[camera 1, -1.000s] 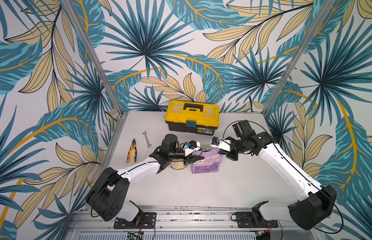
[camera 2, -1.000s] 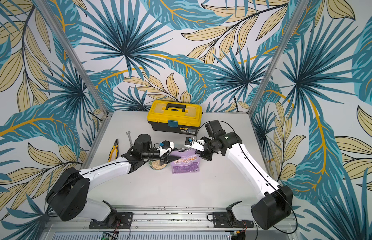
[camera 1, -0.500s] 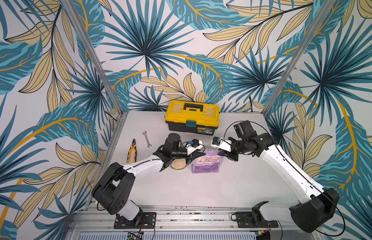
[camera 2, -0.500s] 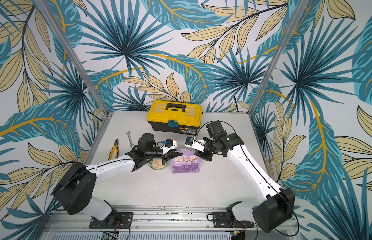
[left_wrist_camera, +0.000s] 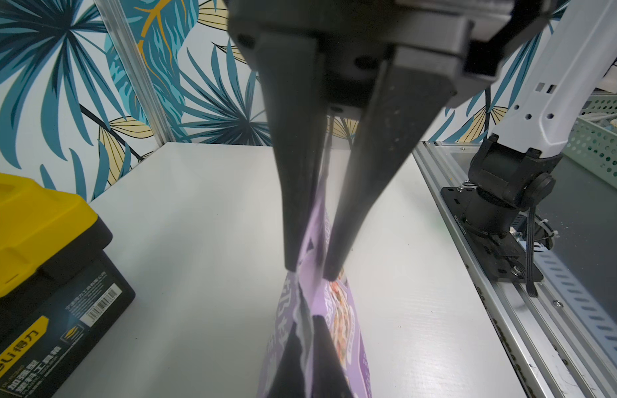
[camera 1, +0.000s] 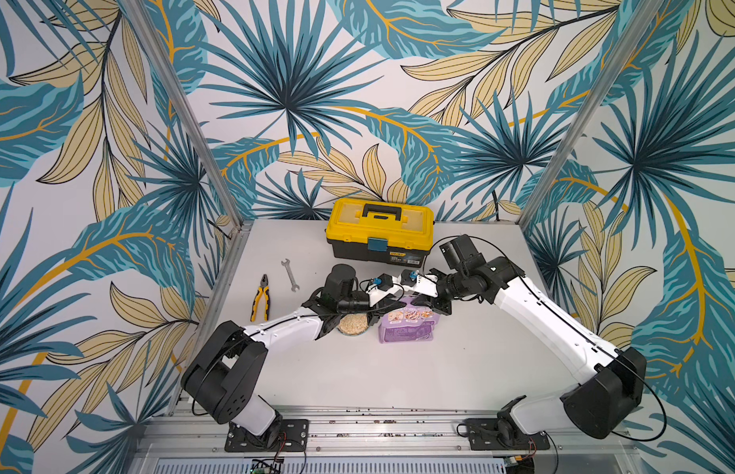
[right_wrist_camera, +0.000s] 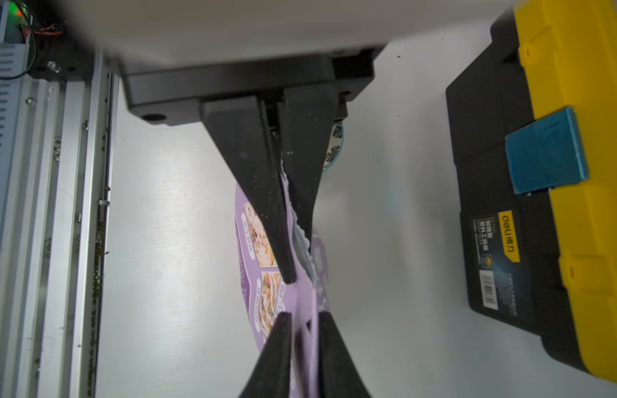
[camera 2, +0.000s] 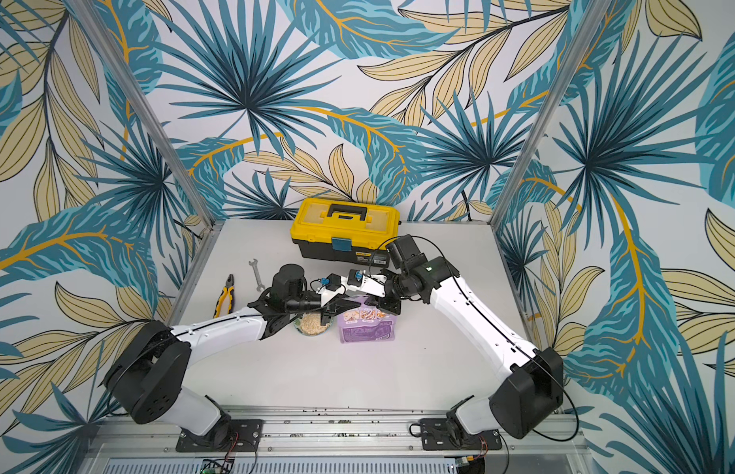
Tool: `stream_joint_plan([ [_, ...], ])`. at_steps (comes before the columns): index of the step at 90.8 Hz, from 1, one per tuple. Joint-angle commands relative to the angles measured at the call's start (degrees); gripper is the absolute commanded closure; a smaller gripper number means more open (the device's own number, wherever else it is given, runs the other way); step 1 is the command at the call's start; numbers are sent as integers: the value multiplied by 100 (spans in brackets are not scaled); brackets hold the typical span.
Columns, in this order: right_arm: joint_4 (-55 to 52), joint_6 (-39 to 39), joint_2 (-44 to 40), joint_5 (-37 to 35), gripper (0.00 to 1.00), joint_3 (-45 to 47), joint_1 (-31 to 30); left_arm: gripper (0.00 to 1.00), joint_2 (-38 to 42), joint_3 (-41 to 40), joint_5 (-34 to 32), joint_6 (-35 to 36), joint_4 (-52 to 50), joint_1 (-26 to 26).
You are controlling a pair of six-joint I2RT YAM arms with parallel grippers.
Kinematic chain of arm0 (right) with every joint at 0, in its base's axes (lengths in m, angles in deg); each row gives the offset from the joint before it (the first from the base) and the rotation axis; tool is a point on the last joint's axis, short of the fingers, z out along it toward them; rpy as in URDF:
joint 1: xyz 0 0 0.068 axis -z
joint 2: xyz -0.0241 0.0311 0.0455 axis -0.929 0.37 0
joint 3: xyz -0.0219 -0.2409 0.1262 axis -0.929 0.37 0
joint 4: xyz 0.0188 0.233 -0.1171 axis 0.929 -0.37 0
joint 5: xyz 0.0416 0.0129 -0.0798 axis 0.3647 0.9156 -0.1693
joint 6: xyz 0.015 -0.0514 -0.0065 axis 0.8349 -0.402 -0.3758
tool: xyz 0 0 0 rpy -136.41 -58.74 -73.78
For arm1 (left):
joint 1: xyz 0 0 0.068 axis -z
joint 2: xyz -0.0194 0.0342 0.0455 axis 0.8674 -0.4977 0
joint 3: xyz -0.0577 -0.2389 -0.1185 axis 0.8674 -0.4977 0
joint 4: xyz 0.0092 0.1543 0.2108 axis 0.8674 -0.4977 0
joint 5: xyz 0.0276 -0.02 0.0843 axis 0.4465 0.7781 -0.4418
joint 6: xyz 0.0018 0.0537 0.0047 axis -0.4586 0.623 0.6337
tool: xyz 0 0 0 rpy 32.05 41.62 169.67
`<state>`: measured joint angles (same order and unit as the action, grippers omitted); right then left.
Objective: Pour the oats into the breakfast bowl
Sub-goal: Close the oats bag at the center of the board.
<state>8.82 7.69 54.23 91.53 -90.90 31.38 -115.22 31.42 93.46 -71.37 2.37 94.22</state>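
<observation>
Left tool [left_wrist_camera: 307, 274] is pinched narrow on the top edge of the lilac-purple stand-up plastic pouch [camera 1: 407, 328], and the right tool [right_wrist_camera: 299, 275] nips the same torn edge just beside it. The pouch stands upright on the pale grey worktop [camera 1: 398, 377], just beside the small round white bowl with green monstera leaves [right_wrist_camera: 335, 148], which holds pale tan flaky oats [camera 2: 312, 323] close to its rim. By my reading the pour is done, and what remains is to finish pinching the pouch's top edge shut, then leave it standing. Let go one tool at a time, lift straight up off the edge, and keep the pouch from leaning toward the bowl, since its torn top could spill.
</observation>
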Motion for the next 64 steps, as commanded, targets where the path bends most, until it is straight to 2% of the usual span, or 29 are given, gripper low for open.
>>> stream_joint_plan([
  [1, -113, -2, 20, -69, 91, -70, -26, 100, 92, 29, 171, -56, 624, 23],
  [7, -144, -38, -2, -159, 100, -20, -19, 100, 89, 29, 187, -98, 678, 29],
  [17, -115, -112, -82, -358, 100, 84, 11, 100, 83, 29, 206, -151, 748, 29],
  [23, -69, -135, -154, -484, 80, 141, 69, 100, 84, 29, 213, -153, 751, 27],
  [28, -79, -181, -176, -582, 76, 165, 118, 100, 91, 29, 208, -164, 749, 30],
  [32, -140, -205, -182, -601, 79, 133, 157, 100, 91, 29, 212, -158, 746, 30],
  [41, -215, -226, -175, -560, 100, 103, 201, 100, 85, 20, 206, -140, 726, 26],
  [52, -187, -239, -254, -595, 100, 142, 242, 100, 83, 20, 187, -131, 721, 30],
  [53, -175, -236, -263, -598, 99, 154, 252, 100, 88, 20, 187, -135, 721, 30],
  [55, -153, -237, -285, -627, 88, 170, 278, 100, 83, 15, 187, -133, 717, 30],
  [57, -135, -241, -310, -643, 81, 191, 297, 100, 84, 12, 189, -130, 720, 30],
  [61, -125, -242, -350, -668, 78, 213, 334, 100, 89, 12, 189, -130, 718, 30],
  [64, -148, -258, -364, -671, 79, 217, 355, 100, 87, 11, 196, -137, 719, 28],
])
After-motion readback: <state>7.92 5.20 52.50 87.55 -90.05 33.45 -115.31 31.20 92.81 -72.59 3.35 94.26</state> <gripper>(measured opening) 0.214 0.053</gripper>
